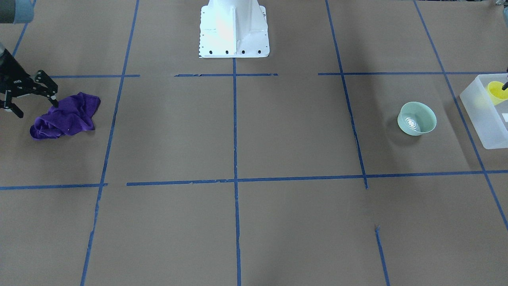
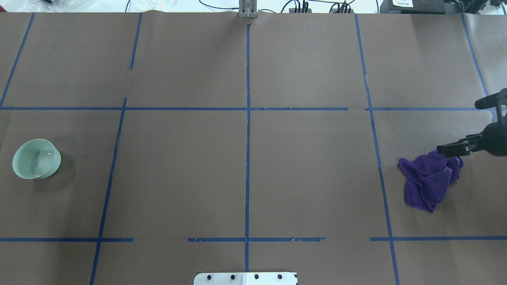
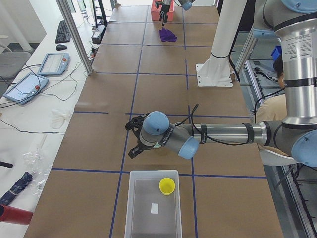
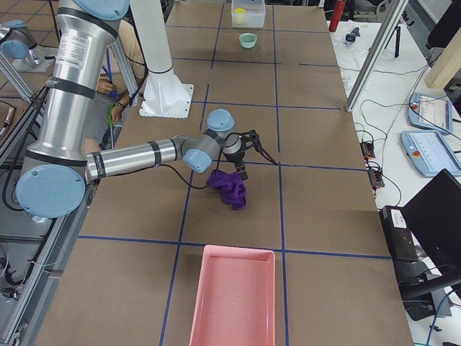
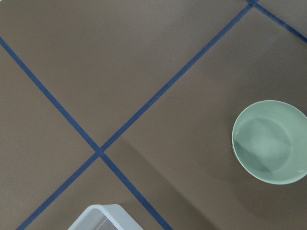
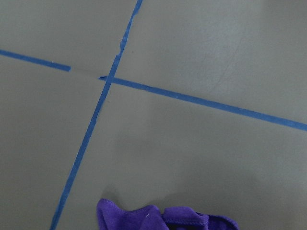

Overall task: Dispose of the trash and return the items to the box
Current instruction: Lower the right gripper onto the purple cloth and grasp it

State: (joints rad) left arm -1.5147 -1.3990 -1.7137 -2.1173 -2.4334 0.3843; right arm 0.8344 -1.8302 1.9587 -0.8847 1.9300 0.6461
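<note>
The right pincer (image 1: 37, 110) is held low over the table with its 2 fingers spread apart, and nothing is gripped between them. A crumpled purple cloth (image 1: 65, 117) lies on the brown paper directly beside it. 1 fingertip is seen at the cloth's upper edge, though whether it touches cannot be told. In the right wrist view only the top of the cloth is shown, at the bottom edge of the frame. A pink tray (image 4: 234, 295) is seen on the table beyond the cloth from this pincer, well apart from it, towards the table's end.

The left pincer (image 3: 133, 141) is held above the table at the opposite end. Its fingers are spread apart. The mint-green bowl (image 1: 416, 118) stands upright on the table close to this pincer, outside the box (image 1: 484, 119) and apart from it. In the left wrist view the bowl is seen at the right edge and 1 corner of the box at the bottom edge. The yellow cup (image 1: 496, 91) is inside the box, at the end nearer the left pincer.
</note>
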